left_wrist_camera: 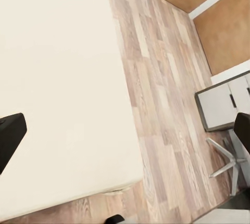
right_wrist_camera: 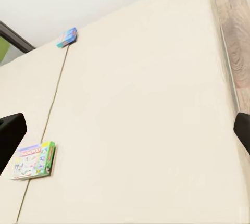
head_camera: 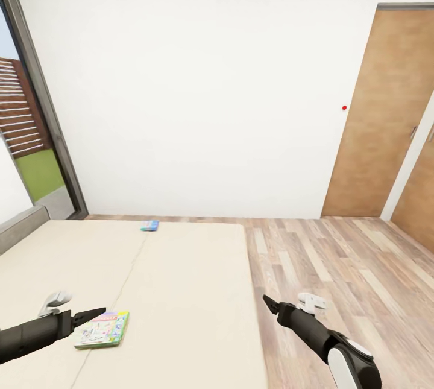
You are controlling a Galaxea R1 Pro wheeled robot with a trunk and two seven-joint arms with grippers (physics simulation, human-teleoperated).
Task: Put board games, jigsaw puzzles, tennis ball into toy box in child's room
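The left gripper is reaching in low over the near part of the bed, its dark fingers pointing across bare cover toward the floor; in the head view they only overlap the green-edged game box that is lying flat on the beige cover. In the left wrist view the two finger tips are showing at opposite edges with a wide gap between them, so the fingers are standing open and holding nothing. The right gripper is hanging over the wood floor just off the bed's side edge, and the right wrist view is showing its fingers spread wide apart too, empty, looking across the cover toward the green-edged box. A smaller blue game box is lying well apart from it, at the far edge of the bed near the white wall. A dark-framed window is standing past the bed's far corner, and a brown door is closing off the wall across the floor.
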